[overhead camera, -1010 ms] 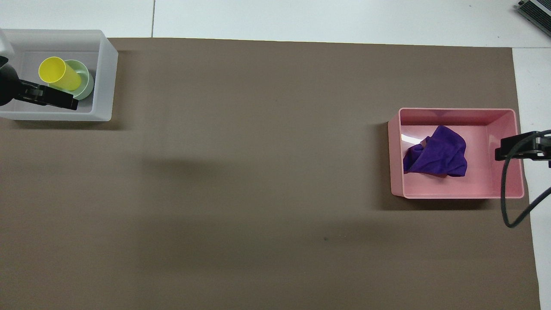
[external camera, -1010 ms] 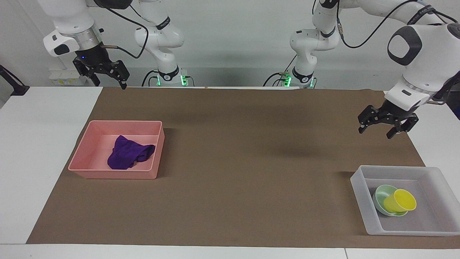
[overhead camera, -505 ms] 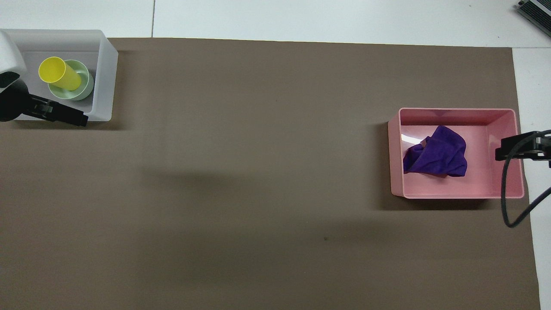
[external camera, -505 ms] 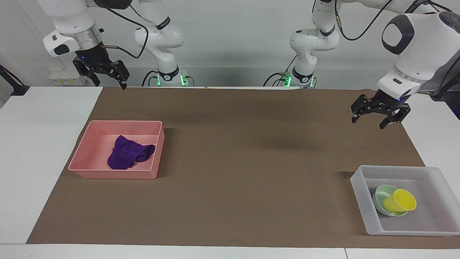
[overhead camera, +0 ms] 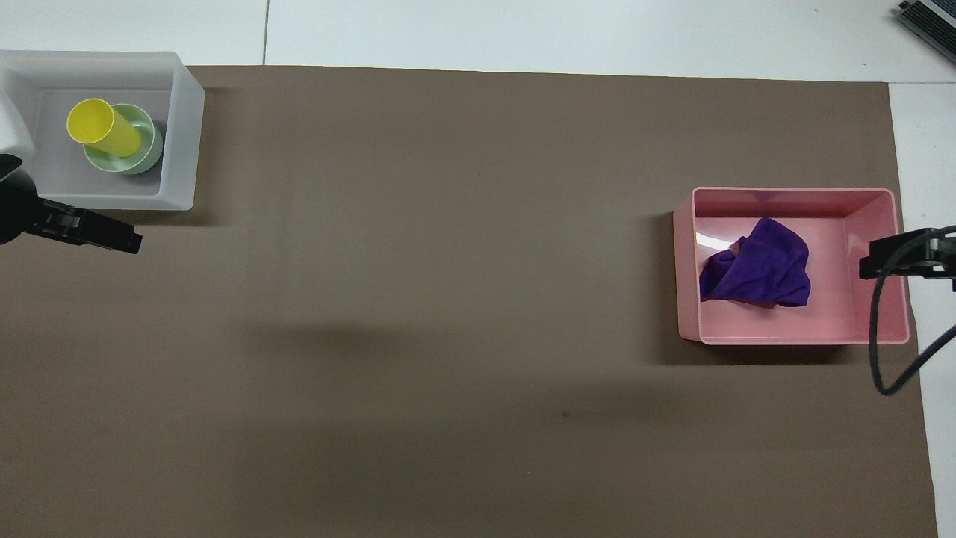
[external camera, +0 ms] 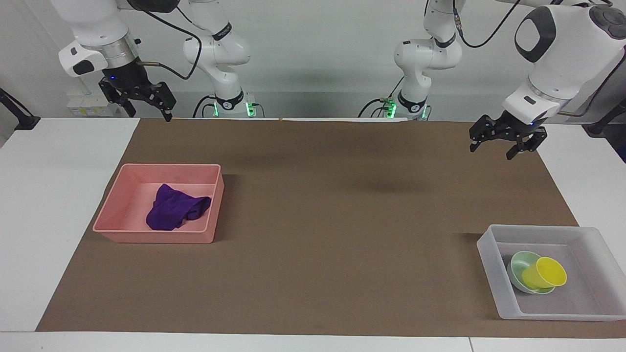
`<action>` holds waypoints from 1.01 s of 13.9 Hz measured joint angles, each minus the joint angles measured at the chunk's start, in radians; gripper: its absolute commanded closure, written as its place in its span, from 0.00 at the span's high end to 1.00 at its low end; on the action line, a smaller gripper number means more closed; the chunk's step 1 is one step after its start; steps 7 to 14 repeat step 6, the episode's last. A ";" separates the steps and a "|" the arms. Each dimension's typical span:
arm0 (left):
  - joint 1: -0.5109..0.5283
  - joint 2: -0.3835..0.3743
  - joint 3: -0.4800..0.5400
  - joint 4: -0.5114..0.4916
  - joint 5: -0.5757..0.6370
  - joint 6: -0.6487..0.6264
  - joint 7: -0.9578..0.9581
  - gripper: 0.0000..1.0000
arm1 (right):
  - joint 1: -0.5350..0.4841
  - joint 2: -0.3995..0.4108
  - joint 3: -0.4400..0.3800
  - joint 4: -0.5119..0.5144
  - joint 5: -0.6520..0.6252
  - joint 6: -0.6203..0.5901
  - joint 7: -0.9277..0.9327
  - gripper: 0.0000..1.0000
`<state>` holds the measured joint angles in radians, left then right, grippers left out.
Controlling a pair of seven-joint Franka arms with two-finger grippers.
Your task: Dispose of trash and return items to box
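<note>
The purple rag (external camera: 176, 209) lies crumpled in the pink bin (external camera: 115, 211) toward my right arm's end of the bench. The yellow cup (external camera: 545, 274) lies tipped in the mint bowl (external camera: 517, 265) inside the frosted box (external camera: 490, 259). Both tasks look done; I judge only parking remains. My left jaws (external camera: 489, 147) and right jaws (external camera: 149, 111) hang released, empty, above the brown mat (external camera: 342, 220).
</note>
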<state>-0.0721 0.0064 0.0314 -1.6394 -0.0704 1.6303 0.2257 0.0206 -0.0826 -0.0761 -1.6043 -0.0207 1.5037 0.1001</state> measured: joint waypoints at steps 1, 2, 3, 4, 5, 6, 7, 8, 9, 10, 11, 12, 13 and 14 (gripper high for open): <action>0.000 -0.010 0.000 -0.012 0.001 0.000 -0.003 1.00 | 0.000 0.000 0.000 0.000 0.000 0.000 0.000 1.00; 0.000 -0.016 0.001 -0.018 0.002 0.000 -0.006 1.00 | 0.000 -0.001 0.000 0.000 0.000 0.000 0.000 1.00; 0.000 -0.019 0.001 -0.022 0.002 0.000 -0.012 1.00 | 0.000 -0.001 0.000 0.000 0.000 0.000 0.000 1.00; 0.000 -0.020 0.001 -0.023 0.002 0.000 -0.017 1.00 | 0.000 -0.001 0.000 0.000 0.000 0.000 0.000 1.00; 0.000 -0.020 0.001 -0.023 0.003 0.000 -0.022 1.00 | 0.000 -0.001 0.000 0.000 0.000 0.000 0.000 1.00; 0.000 -0.020 0.001 -0.023 0.003 0.000 -0.026 1.00 | 0.000 -0.001 0.000 0.000 0.000 0.000 0.000 1.00; 0.000 -0.020 0.001 -0.023 0.003 0.000 -0.026 1.00 | 0.000 -0.001 0.000 0.000 0.000 0.000 0.000 1.00; 0.000 -0.020 0.001 -0.023 0.003 0.000 -0.026 1.00 | 0.000 -0.001 0.000 0.000 0.000 0.000 0.000 1.00; 0.000 -0.020 0.001 -0.023 0.003 0.000 -0.026 1.00 | 0.000 -0.001 0.000 0.000 0.000 0.000 0.000 1.00; 0.000 -0.020 0.001 -0.023 0.003 0.000 -0.026 1.00 | 0.000 -0.001 0.000 0.000 0.000 0.000 0.000 1.00; 0.000 -0.020 0.001 -0.023 0.003 0.000 -0.026 1.00 | 0.000 -0.001 0.000 0.000 0.000 0.000 0.000 1.00; 0.000 -0.020 0.001 -0.023 0.003 0.000 -0.026 1.00 | 0.000 -0.001 0.000 0.000 0.000 0.000 0.000 1.00; 0.000 -0.020 0.001 -0.023 0.003 0.000 -0.026 1.00 | 0.000 -0.001 0.000 0.000 0.000 0.000 0.000 1.00; 0.000 -0.020 0.001 -0.023 0.003 0.000 -0.026 1.00 | 0.000 -0.001 0.000 0.000 0.000 0.000 0.000 1.00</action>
